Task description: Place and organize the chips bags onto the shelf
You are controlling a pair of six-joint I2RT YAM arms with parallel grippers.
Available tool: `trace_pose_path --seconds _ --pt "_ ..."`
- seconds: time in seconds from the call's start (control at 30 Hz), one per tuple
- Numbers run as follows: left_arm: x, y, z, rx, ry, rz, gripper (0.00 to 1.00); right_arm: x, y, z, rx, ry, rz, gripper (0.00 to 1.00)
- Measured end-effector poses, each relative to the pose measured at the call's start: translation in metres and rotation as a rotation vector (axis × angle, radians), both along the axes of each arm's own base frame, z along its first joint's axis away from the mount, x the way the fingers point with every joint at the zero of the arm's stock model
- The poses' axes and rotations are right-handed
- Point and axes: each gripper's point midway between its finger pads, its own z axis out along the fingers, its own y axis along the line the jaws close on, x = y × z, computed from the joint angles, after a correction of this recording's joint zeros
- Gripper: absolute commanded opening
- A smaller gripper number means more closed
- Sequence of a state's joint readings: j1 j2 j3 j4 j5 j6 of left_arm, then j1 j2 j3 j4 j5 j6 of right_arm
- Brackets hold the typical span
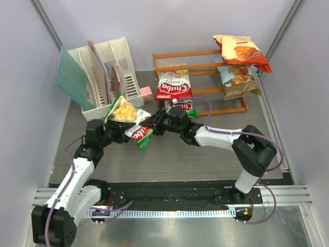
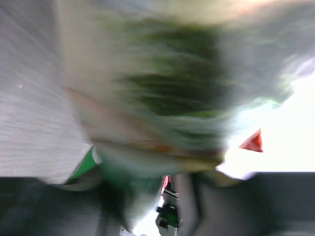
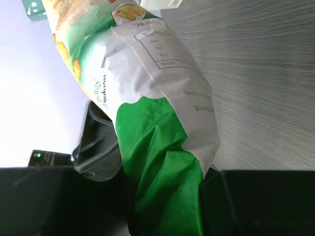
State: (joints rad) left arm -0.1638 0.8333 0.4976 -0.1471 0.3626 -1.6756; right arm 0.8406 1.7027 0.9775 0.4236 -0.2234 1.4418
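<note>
A green chips bag (image 1: 132,123) with a red logo hangs over the table between both arms, yellow-green top leaning toward the file organizer. My right gripper (image 1: 154,126) is shut on its green lower end (image 3: 157,147), the foil pinched and creased between the two dark fingers (image 3: 64,196). My left gripper (image 1: 122,129) sits against the bag's other side. Its wrist view is a blur of green bag (image 2: 162,88), so its jaws cannot be read. The shelf (image 1: 205,54) holds a red bag (image 1: 174,85), a cream-orange bag (image 1: 240,51) and a light-blue-brown bag (image 1: 237,80). Another green bag (image 1: 186,106) lies at its foot.
A white file organizer (image 1: 123,67) with folders stands at the back left, close behind the held bag. A small pink object (image 1: 146,92) lies between it and the shelf. Grey walls close in on both sides of the table (image 1: 169,154).
</note>
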Motion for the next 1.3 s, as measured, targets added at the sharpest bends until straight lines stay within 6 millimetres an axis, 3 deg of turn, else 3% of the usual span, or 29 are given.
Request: trace_pose_path --seconds 0.1,0.13,0.27,0.53,0.77,1.03,1.17,1.3 --pt "-0.003 0.002 0.001 0.029 0.019 -0.009 0.69 -0.003 -0.001 0.000 -0.016 -0.022 0.023 0.16" --pt "-0.003 0.004 0.004 0.042 0.016 -0.014 0.69 -0.005 -0.001 0.000 -0.019 -0.027 0.032 0.10" --pt "-0.002 0.014 0.022 0.103 -0.001 -0.017 0.69 -0.010 -0.001 -0.001 -0.034 -0.042 0.064 0.02" --pt "-0.008 0.045 0.024 0.195 0.032 0.007 0.68 -0.012 -0.018 0.016 -0.051 -0.074 0.118 0.01" --pt "-0.014 0.073 0.036 0.361 0.006 0.038 0.69 -0.016 -0.070 0.030 -0.162 -0.096 0.154 0.01" --pt "-0.030 0.083 0.017 0.457 0.060 0.014 0.69 -0.049 -0.122 0.061 -0.285 -0.157 0.176 0.01" --pt "-0.035 0.085 0.011 0.489 0.082 0.001 0.69 -0.039 -0.170 0.082 -0.320 -0.181 0.032 0.01" --pt "-0.037 0.086 0.008 0.502 0.090 -0.010 0.68 -0.025 -0.213 0.079 -0.460 -0.154 -0.079 0.01"
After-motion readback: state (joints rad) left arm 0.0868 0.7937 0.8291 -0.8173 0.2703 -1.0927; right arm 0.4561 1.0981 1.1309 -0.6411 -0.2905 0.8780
